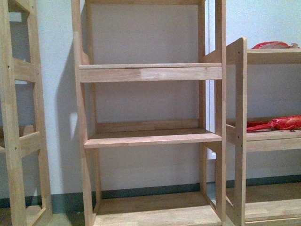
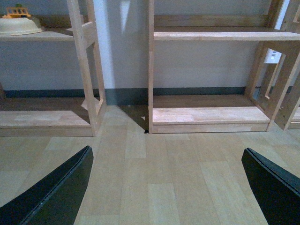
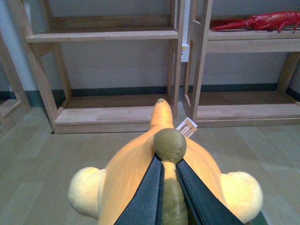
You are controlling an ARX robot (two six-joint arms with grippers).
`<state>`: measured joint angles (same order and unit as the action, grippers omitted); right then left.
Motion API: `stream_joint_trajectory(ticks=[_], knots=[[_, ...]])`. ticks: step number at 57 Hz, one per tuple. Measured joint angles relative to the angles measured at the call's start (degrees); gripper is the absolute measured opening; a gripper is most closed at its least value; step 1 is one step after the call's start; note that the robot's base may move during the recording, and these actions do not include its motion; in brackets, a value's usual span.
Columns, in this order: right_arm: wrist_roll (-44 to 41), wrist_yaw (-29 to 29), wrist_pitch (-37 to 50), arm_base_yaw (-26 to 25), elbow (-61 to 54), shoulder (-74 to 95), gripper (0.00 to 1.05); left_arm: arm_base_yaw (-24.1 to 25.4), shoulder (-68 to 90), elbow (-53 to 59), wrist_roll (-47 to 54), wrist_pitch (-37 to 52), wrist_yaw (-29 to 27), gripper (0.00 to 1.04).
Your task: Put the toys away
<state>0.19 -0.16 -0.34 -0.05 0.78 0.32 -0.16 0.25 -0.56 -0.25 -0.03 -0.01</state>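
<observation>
Pale wooden shelves [image 1: 150, 73]; right hand [image 3: 169, 165] pinching soft rounded orange plush toy [image 3: 126, 173]; left hand [image 2: 166, 157] spread.

The plush toy [image 3: 126, 173] is a warm orange-yellow, with paler cream-yellow paws and an olive-brown tuft. The right gripper [image 3: 169, 164] and left gripper [image 2: 166, 154] are both plain black. The shelves [image 1: 150, 73] are all pale natural wood. The wall [image 1: 141, 37] is greyish white, with a dark teal skirting strip [image 1: 150, 190] low in the frame. The floor [image 2: 154, 187] has a light wood-plank pattern. There's a bright red lobster [image 1: 282, 123] at the right edge, and the bowl [image 2: 18, 26] is cream.
</observation>
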Motion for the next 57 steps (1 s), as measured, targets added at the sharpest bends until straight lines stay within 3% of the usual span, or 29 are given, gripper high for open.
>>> stream_joint_trajectory(ticks=[57], knots=[[0.00,-0.04,0.00,0.00,0.00,-0.02,0.06,0.00,0.00,0.00,0.00,0.00,-0.02,0.99]])
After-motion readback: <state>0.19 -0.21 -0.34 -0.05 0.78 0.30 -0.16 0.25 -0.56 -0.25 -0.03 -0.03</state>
